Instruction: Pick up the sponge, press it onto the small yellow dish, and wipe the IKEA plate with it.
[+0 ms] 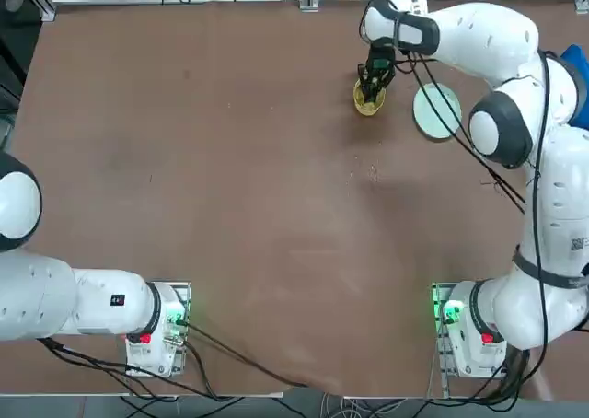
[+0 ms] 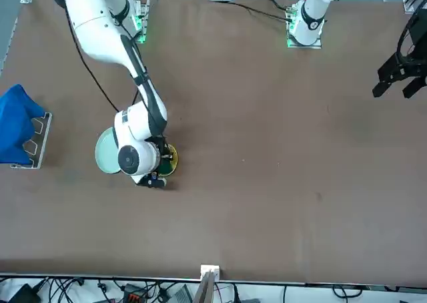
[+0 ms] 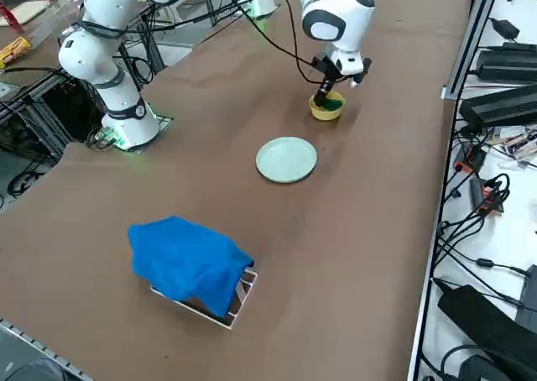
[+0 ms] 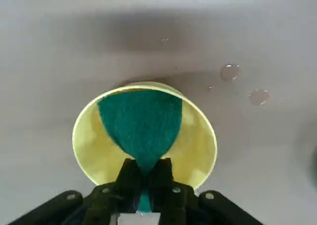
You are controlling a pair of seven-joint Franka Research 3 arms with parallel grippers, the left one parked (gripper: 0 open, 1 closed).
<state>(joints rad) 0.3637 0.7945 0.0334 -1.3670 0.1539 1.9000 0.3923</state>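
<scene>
We have the right claw (image 4: 145, 166) closed on the sponge (image 4: 143, 121), its two fingers pinching the sponge from both sides. The dark green scouring side is what we see in the right wrist view, squeezed narrow between the fingertips and fanning out wider beyond them. The sponge is inside the small yellow dish (image 3: 327, 106), down within its rim, and a little of the green shows on the near side of the fingers as well. Whether it presses on the bottom of the dish, we cannot tell.

The dish stands upright on the brown tabletop (image 1: 267, 188), with the right arm (image 1: 497, 68) reaching over it. Near the dish, apart from it, lies the IKEA plate (image 3: 286, 159), flat and pale blue-green, on the side toward the robot's own right. A couple of clear droplets (image 4: 230, 72) sit on the tabletop close by the dish.

Farther along on that same side, we see a blue cloth (image 3: 189, 262) draped over a white wire rack (image 3: 243, 294), well apart from both the dish and the plate.
</scene>
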